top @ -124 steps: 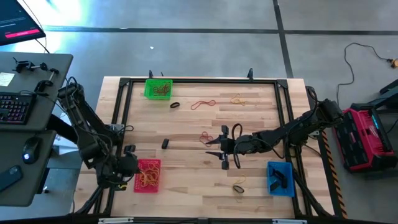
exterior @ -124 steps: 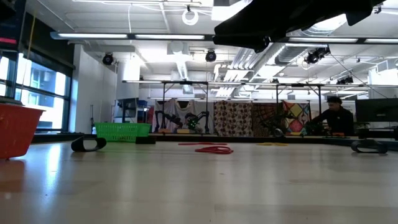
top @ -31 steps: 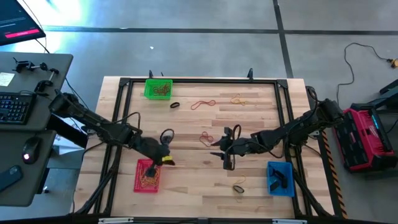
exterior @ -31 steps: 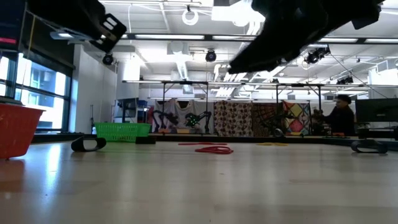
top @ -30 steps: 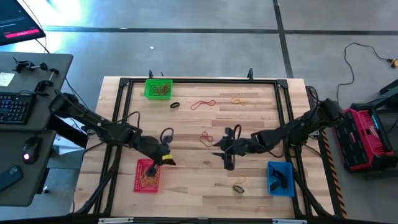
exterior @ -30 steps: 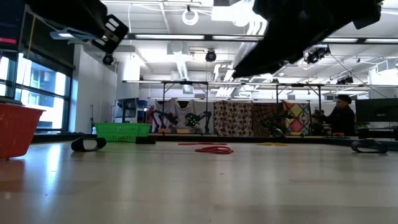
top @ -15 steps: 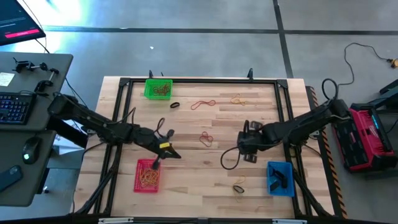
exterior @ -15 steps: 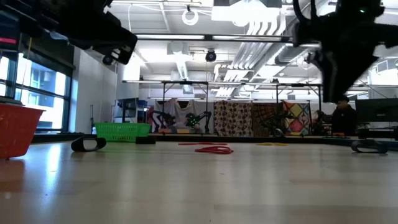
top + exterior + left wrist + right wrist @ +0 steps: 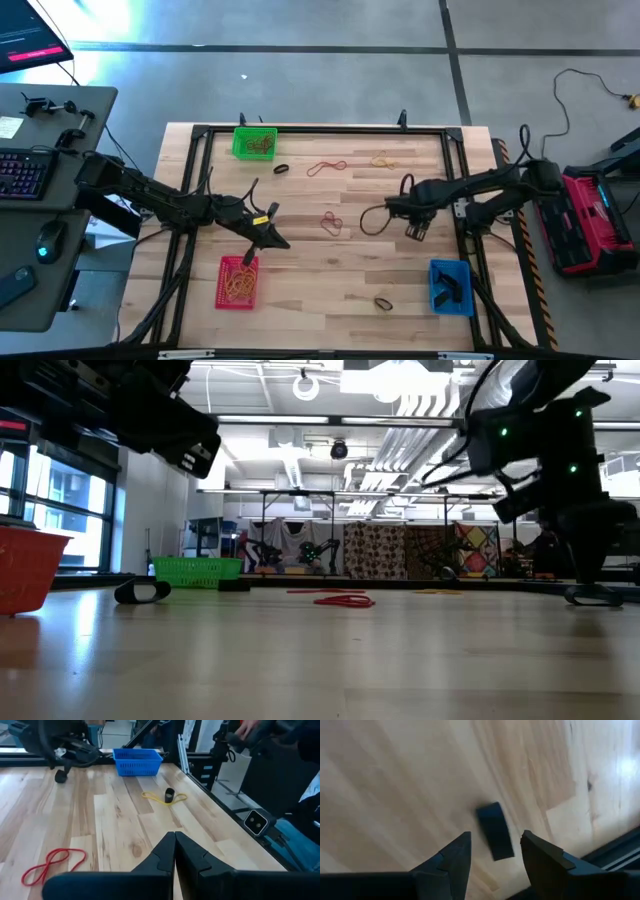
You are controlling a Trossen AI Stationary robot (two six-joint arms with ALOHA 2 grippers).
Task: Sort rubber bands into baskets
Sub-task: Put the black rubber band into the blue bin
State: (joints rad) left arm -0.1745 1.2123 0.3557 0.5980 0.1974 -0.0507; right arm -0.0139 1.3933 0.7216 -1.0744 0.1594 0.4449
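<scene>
My right gripper (image 9: 415,232) points down near the table's right side, open. Its fingers stand on either side of a black rubber band (image 9: 494,822) that lies flat on the wood, seen in the low view as black rubber band (image 9: 590,596). My left gripper (image 9: 281,242) hovers shut beyond the far right corner of the red basket (image 9: 238,282), with nothing between its fingers (image 9: 175,847). A red rubber band (image 9: 331,222) lies between the two grippers. The green basket (image 9: 254,143) stands far left and the blue basket (image 9: 449,287) near right.
More rubber bands lie on the far half: a black one (image 9: 281,169), a red one (image 9: 327,167), a yellowish one (image 9: 383,160). A yellow and a black band (image 9: 384,300) lie near the front edge. A black frame (image 9: 320,129) rims the table.
My right gripper has swung from the table's middle toward the right and far side and tipped from nearly level to pointing down over the black band, staying open. My left gripper has moved from over the red basket a little toward the far right, staying shut.
</scene>
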